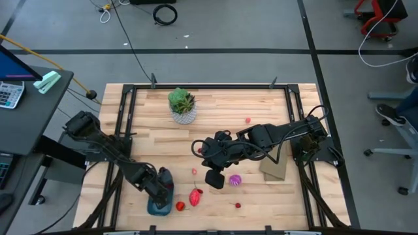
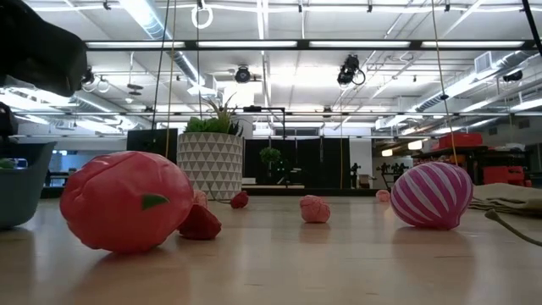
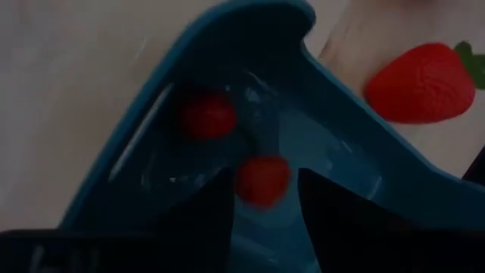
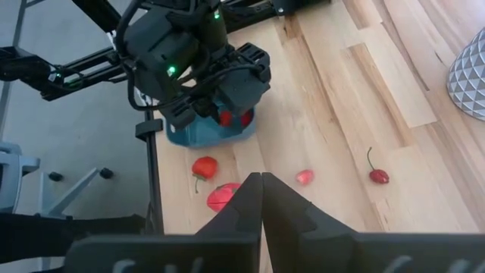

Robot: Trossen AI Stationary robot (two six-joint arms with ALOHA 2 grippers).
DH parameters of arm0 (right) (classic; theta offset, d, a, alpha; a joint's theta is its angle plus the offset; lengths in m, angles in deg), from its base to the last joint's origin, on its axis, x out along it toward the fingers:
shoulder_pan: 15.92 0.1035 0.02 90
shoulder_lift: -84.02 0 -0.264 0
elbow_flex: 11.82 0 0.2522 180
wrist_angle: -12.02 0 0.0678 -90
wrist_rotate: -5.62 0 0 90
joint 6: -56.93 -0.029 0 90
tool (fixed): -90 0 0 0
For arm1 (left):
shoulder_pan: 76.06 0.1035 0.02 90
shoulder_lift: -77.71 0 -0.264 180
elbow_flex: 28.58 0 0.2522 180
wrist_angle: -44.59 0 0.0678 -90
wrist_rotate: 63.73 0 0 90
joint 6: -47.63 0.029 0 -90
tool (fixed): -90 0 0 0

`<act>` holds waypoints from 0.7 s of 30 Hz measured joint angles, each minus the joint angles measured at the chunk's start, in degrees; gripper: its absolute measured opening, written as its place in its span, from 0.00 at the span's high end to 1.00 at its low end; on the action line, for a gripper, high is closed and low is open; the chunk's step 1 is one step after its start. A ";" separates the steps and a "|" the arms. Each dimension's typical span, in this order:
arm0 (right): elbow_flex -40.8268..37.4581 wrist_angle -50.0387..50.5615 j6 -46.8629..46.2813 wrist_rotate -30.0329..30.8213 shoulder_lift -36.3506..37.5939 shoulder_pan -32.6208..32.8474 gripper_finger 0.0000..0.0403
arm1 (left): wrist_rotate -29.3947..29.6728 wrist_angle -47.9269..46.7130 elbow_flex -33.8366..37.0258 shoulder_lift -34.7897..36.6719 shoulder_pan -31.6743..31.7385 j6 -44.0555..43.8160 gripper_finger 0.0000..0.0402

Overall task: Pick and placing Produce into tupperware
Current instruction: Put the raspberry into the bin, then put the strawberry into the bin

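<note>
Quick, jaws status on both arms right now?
Left gripper: jaws open over the blue tupperware, a small red piece between them, not gripped.
Right gripper: jaws closed, holding nothing, above the table.

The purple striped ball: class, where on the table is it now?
In the high view, the purple striped ball lies right of centre near the front, just beside the right hand.

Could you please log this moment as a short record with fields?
left pincer: over the teal tupperware, fingers apart, a small red piece between them
in tupperware: another small red piece
right pincer: shut, empty, mid-table
beside tupperware: strawberry, larger red-pink piece
purple ribbed ball: on the table near the right pincer
loose on table: small red pieces, e.g.
potted plant: far side
</note>
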 joint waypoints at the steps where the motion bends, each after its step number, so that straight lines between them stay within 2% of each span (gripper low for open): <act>1: 0.00 0.01 0.00 -0.23 0.00 0.00 0.95 | 0.05 -0.01 0.00 0.00 0.01 0.00 0.61; 8: 0.08 -0.01 -0.12 -3.64 -0.28 0.07 0.84 | -0.43 0.49 0.00 0.08 0.11 -0.61 0.54; 13: -0.10 -0.16 -0.35 -5.98 -2.23 1.18 0.73 | -3.97 1.37 -0.02 0.96 1.97 -0.66 0.52; 21: -0.17 -1.92 2.80 -4.12 -11.52 4.33 0.59 | -4.19 0.32 -5.08 4.43 6.50 4.02 0.56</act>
